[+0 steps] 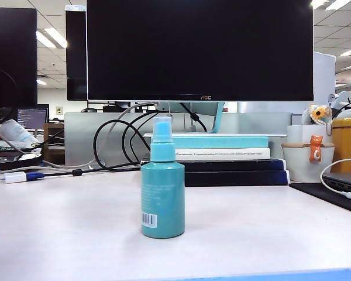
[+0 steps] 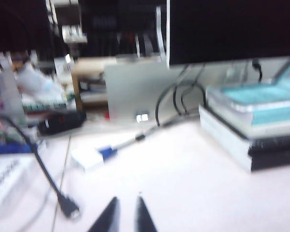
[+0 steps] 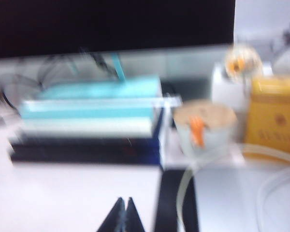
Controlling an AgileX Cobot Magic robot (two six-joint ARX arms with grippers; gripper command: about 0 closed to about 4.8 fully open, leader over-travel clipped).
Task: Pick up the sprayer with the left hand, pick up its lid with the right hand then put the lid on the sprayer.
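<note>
Desk (image 1: 58, 234): capped sprayer (image 1: 162, 199) upright, untouched; left claw (image 2: 127, 209) narrow, right claw (image 3: 123, 207) closed, both empty.

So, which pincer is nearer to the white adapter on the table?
Left, most likely. The white adapter lies just ahead of the left pincer. The right pincer faces the book stack, with no adapter in its view.

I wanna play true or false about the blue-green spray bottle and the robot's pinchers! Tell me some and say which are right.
1. The sprayer stands upright on the table. True.
2. The left gripper holds the sprayer. False: it holds nothing, hanging over bare table.
3. The clear lid sits on the sprayer's nozzle. True.
4. The right gripper is wide open. False: its fingers are pressed together.
5. The sprayer lies on the books. False: it stands in front of them.
</note>
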